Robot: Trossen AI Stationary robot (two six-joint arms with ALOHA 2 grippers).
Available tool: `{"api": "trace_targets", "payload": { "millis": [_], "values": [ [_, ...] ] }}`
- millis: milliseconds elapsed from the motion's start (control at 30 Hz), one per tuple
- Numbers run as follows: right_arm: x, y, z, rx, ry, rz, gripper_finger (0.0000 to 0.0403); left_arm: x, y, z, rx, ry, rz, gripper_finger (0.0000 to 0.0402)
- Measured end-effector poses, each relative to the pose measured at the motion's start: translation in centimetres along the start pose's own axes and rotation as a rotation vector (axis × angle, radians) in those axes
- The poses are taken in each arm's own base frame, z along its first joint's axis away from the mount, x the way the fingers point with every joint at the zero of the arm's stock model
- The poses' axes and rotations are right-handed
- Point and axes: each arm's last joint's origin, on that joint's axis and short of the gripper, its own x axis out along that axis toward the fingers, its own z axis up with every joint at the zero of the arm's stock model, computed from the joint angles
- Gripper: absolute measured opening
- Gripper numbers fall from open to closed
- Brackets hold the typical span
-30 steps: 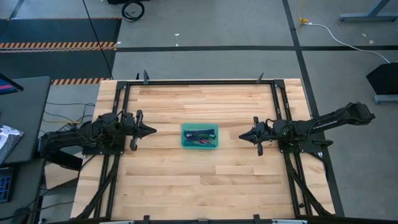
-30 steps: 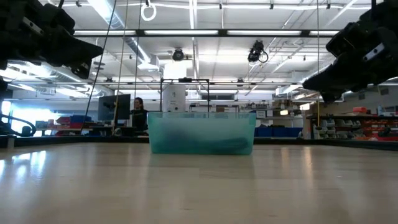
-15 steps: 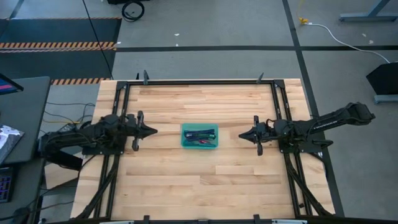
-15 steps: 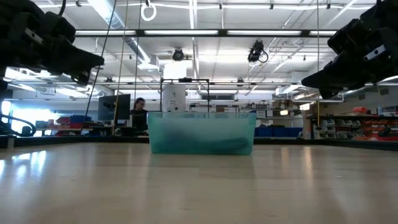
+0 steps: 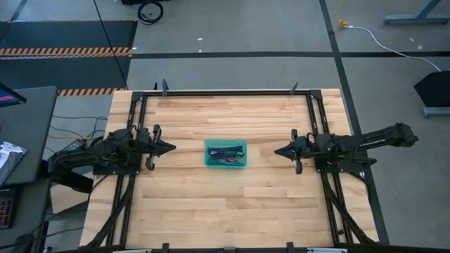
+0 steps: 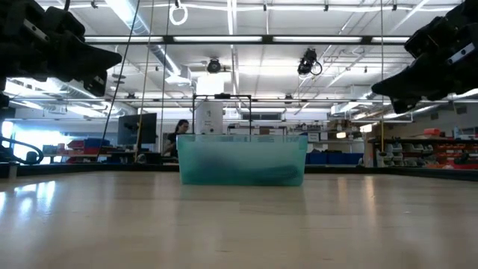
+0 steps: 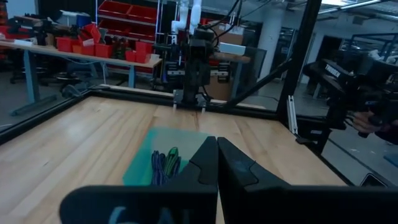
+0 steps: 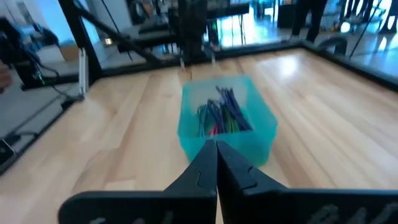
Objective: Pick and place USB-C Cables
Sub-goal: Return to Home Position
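The coiled USB-C cables lie bundled inside the teal tray at the table's middle; blue-purple, green and a reddish one show. In the left wrist view blue and green coils peek out behind the fingers. My left gripper hovers left of the tray, shut and empty. My right gripper hovers right of it, also shut and empty. Both point at the tray, raised above the table in the low view.
The tray stands alone on the wooden table. Black frame rails run along the far edge and both sides. A white cable with a yellow end lies on the floor beyond the table. A person sits far behind.
My right gripper has drawn back a little toward the table's right edge, away from the tray. My left gripper has stayed in place. Both stayed shut. The tray and cables have not moved.
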Motion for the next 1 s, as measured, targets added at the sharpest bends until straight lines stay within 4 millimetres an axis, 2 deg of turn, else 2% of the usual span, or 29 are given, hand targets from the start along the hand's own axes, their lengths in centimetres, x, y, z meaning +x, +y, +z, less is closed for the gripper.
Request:
{"api": "trace_targets", "payload": {
  "millis": [267, 1000],
  "values": [
    [-1.2, -0.2, 0.5, 0.005, -0.085, -0.016, 0.0, 0.0, 0.0, -0.1, -0.012, 0.005, -0.003, 0.0],
    [-1.3, -0.1, 1.2, -0.007, -0.153, -0.001, 0.001, 0.0, -0.1, 0.2, 0.011, -0.018, -0.018, 0.0022]
  ]
}}
